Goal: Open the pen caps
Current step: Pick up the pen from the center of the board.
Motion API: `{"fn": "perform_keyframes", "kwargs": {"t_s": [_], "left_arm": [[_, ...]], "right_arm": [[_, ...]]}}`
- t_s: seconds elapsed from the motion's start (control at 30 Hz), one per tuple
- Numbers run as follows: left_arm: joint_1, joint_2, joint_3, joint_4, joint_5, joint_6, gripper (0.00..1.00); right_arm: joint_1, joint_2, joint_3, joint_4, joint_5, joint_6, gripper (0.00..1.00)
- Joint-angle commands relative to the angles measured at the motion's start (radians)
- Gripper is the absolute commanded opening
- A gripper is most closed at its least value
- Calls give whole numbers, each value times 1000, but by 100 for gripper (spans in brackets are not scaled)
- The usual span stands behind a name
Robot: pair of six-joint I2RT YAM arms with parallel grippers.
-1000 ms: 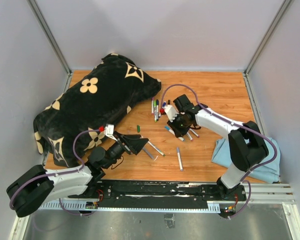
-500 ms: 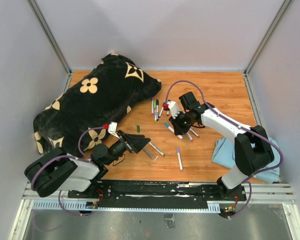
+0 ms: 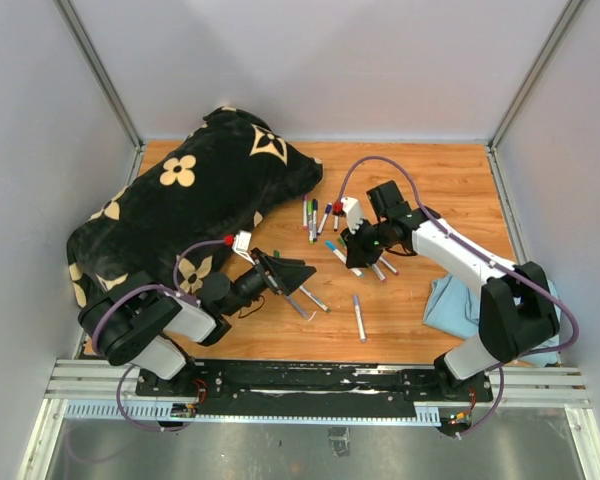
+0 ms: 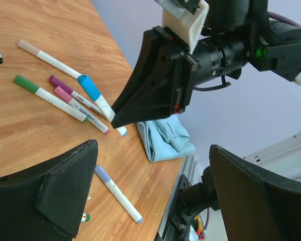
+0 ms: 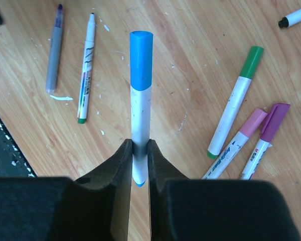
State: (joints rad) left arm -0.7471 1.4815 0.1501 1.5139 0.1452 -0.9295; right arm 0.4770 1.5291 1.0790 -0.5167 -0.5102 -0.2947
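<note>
**A:** Top view first. What has moved?

**B:** The left tool (image 3: 298,275) has swung in from the lower left toward the middle of the desk (image 3: 430,180). Its jaws are spread wide and hold nothing. The right tool (image 3: 352,243), at centre, has risen a little and is clamped on a marker (image 3: 332,247). Loose pens lie just above and below it. The cushion (image 3: 180,200) fills the upper left.

**A:** And from the left wrist?

**B:** The right tool's tip points down at centre frame. The blue cap (image 4: 89,88) juts out at left centre, low over the desk. The left fingers (image 4: 65,186) sit in the bottom corners, well apart and short of the cap.

**A:** Right wrist?

**B:** The jaws pinch the white barrel (image 5: 139,120) near its tail, and the blue cap at top centre is on. A green cap (image 5: 253,56), a pink cap (image 5: 255,122) and a purple cap (image 5: 274,119) lie at right on their pens.

**A:** So where does that leave the job?

**B:** I'd say the arms are lining up a two-handed pull. The left tool has yet to close on the blue cap.
</note>
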Motion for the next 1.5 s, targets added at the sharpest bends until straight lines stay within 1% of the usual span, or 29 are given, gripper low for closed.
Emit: {"fn": "perform_keyframes", "kwargs": {"t_s": [0.0,0.27,0.47,0.57,0.63,0.77,0.83,0.87,1.0,1.07,1.1,1.23,1.27,1.3,1.33,1.47], "left_arm": [[9,49,62,49,5,-1,96],[9,158,168,57,-12,-44,89],[8,219,241,48,-33,-77,87],[8,233,271,24,-40,-83,83],[8,239,286,-6,-52,-84,79],[6,245,313,-51,-57,-83,66],[6,249,324,-63,-56,-83,54],[5,250,327,-68,-55,-84,51],[1,252,334,-78,-47,-81,42],[-2,252,338,-86,-45,-77,34],[-4,251,339,-88,-43,-74,30],[-9,248,335,-89,-36,-67,5],[-11,243,327,-81,-38,-63,1],[-15,238,319,-72,-39,-60,1],[-19,230,309,-62,-44,-55,0],[-41,179,265,-23,-64,-27,0]], "right_arm": [[-37,-61,-25,30,-83,31,1],[-46,-113,-44,57,-173,43,1],[-47,-127,-51,63,-228,47,1],[-46,-131,-53,64,-247,46,1],[-46,-133,-53,64,-260,44,1],[-46,-136,-55,64,-283,46,1],[-47,-138,-55,63,-288,46,1],[-46,-138,-54,63,-290,48,1],[-46,-138,-54,64,-292,49,1],[-46,-136,-54,64,-296,49,1],[-46,-135,-56,63,-300,48,1],[-46,-137,-57,59,-324,38,1],[-46,-138,-58,57,-334,34,1],[-46,-139,-59,56,-347,30,1],[-46,-140,-59,54,-358,27,3],[-46,-142,-62,47,-391,14,30]]}}
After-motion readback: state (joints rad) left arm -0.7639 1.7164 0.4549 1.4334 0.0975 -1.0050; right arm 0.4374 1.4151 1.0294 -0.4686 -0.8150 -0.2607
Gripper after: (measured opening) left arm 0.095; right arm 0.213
